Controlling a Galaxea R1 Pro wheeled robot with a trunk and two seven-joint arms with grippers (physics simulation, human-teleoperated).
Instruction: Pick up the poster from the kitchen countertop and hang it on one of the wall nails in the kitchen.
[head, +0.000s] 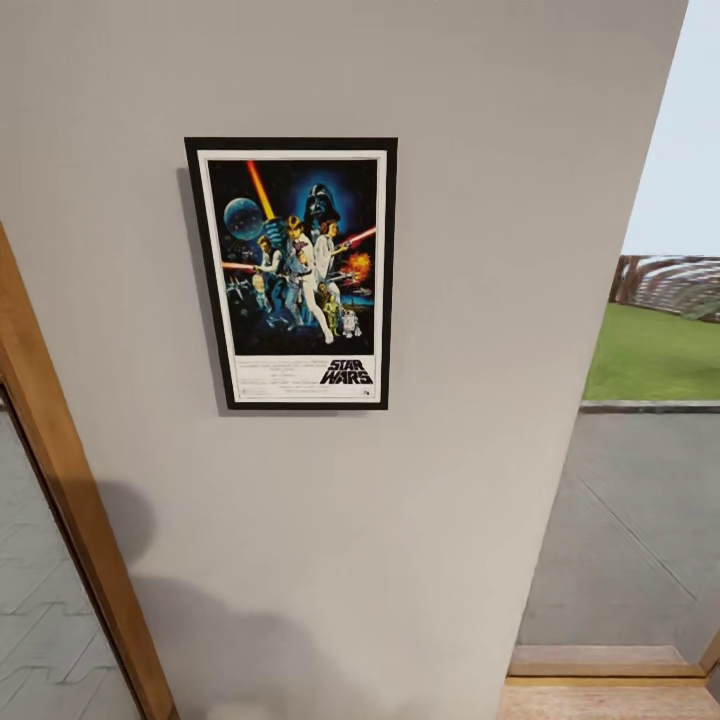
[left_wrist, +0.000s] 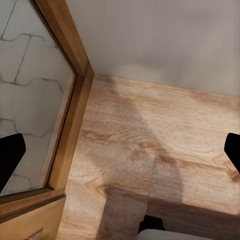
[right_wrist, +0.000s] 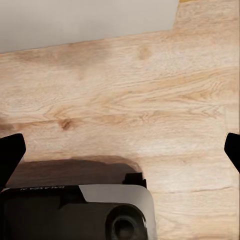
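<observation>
The poster (head: 291, 273) hangs flat and upright on the pale grey wall (head: 480, 200) in the head view, black frame, white border, Star Wars title at its foot. No gripper touches it, and the nail is hidden behind it. My left gripper (left_wrist: 122, 150) points down at the wooden floor (left_wrist: 165, 145) by a wooden door frame (left_wrist: 70, 105); its dark fingertips (left_wrist: 11, 155) sit far apart at the picture's edges, open and empty. My right gripper (right_wrist: 120, 150) also hangs over wooden floor, fingertips (right_wrist: 10, 152) wide apart, open and empty. The kitchen countertop is out of view.
A wooden door frame (head: 70, 500) runs along the wall's left side with tiled floor (head: 40, 600) beyond it. To the right of the wall's edge is an opening onto grey paving (head: 630, 520) and grass (head: 655, 350). The robot's base (right_wrist: 75, 210) shows below the right gripper.
</observation>
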